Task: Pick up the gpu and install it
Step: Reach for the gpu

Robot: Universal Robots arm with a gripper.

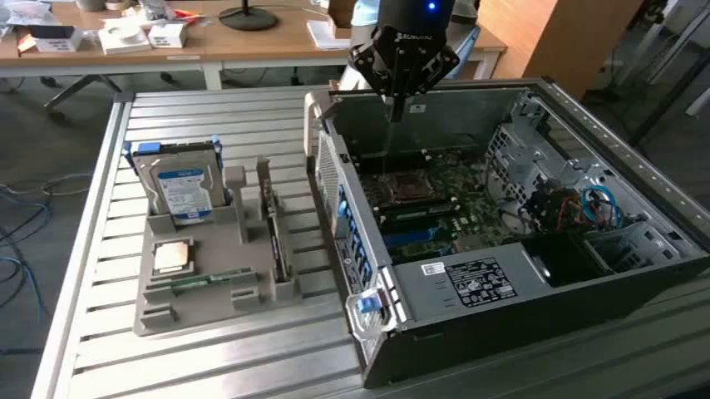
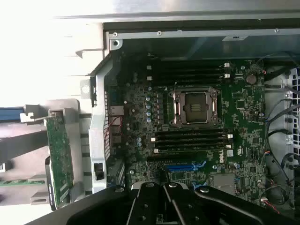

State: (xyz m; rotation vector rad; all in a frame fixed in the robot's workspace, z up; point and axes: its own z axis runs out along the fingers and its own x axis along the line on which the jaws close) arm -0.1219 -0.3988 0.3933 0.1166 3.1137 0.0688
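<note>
Zero load in the hand (image 1: 393, 112): fingers together, empty, hanging over the open case (image 1: 477, 287). gpu (image 2: 60, 157) stands on edge in the grey holder (image 1: 166, 312) on the surface (image 1: 222, 362), 9 o'clock from the case in the exterior view.

Closed gripper (image 2: 164, 190) over the exposed motherboard (image 2: 197, 140)

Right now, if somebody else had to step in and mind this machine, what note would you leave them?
Pincer: shut, holding nothing, hovering over the motherboard inside the open computer case.
Gpu: standing on edge in the grey tray beside the case, untouched.
Done: nothing of the job shows as done.
Left: the gpu is not yet picked up and not yet installed.
</note>
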